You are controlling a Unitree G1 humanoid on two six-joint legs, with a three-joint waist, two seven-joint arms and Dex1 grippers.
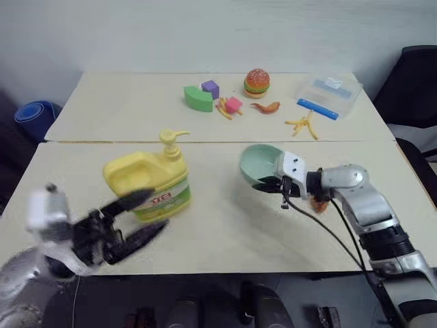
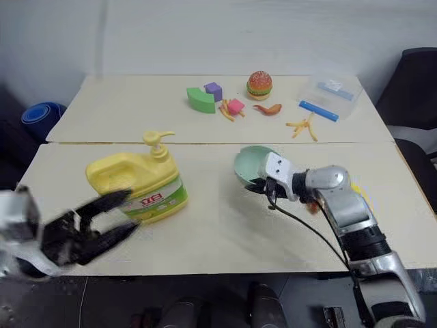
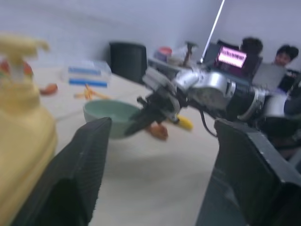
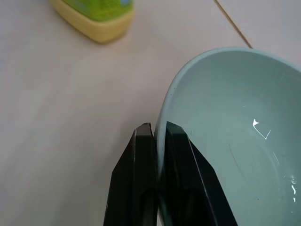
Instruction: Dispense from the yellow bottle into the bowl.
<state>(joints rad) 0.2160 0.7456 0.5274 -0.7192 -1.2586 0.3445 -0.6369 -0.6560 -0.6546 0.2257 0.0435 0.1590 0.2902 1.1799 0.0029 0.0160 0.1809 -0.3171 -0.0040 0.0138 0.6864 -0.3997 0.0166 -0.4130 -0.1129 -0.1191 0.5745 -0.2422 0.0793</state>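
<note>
Nearest the head camera, the left gripper (image 1: 140, 217) hangs above the front edge of the table (image 1: 225, 239) with its two black fingers spread apart and nothing between them; their tips point toward the yellow bottle (image 1: 151, 183) from its near side, and I cannot tell whether they touch it. That bottle, a squat jug with a pump top and a green-and-white label, stands upright on the near table, left of centre. To its right, well apart from it, sits the bowl (image 1: 260, 165), a small mint-green one tipped slightly up on one side. Reaching in from the right, the right gripper (image 4: 159, 134) has its fingers pinched onto the bowl's rim, one finger inside the wall and one outside, as the right wrist view shows plainly. Just beside that wrist lies something small and orange (image 1: 319, 203). On the far table lie a green curved block (image 1: 198, 98), a purple cube (image 1: 210, 89), a pink cube (image 1: 234, 104), a toy burger (image 1: 257, 83), scattered yellow fries (image 1: 303, 125) and a clear plastic box (image 1: 329, 94). People sit in the background of the left wrist view (image 3: 268, 59).
</note>
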